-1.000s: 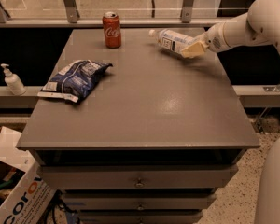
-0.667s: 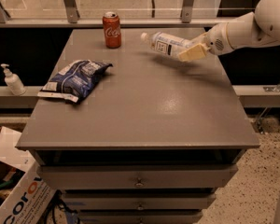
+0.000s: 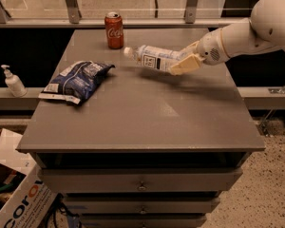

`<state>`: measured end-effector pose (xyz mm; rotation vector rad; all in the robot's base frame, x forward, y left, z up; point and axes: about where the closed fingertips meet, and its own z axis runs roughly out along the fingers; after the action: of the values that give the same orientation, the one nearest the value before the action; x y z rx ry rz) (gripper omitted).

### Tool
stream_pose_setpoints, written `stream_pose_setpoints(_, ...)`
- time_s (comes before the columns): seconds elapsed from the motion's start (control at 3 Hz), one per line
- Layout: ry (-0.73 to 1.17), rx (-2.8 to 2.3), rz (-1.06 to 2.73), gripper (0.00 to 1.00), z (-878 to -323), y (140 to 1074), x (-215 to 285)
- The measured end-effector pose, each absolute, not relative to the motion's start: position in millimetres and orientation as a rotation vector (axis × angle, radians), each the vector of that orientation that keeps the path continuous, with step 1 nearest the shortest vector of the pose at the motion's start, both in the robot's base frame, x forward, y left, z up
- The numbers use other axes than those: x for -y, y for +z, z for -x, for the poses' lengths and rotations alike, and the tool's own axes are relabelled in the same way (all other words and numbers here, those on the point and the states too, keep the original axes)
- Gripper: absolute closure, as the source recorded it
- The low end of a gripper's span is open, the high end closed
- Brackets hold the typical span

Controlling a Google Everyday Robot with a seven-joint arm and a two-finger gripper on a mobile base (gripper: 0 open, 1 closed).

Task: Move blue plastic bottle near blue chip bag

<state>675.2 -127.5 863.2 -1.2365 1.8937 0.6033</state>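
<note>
Jaws around blue plastic bottle [image 3: 154, 58] — above rear of table [image 3: 147, 113]

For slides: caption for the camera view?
Gripper holds the blue plastic bottle over the table, apart from the blue chip bag.

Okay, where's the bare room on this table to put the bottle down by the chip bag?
The gripper holds the bottle over the back middle of the table. Bare: the strip between the chip bag and the bottle, and the whole front half. Crowded: the edge where the bag lies, and the back corner by the can.
</note>
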Motion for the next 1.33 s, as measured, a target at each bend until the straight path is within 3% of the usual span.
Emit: stream_pose_setpoints(1.33, 0.621, -1.885, 1.443, 1.00, -622, 826, 70)
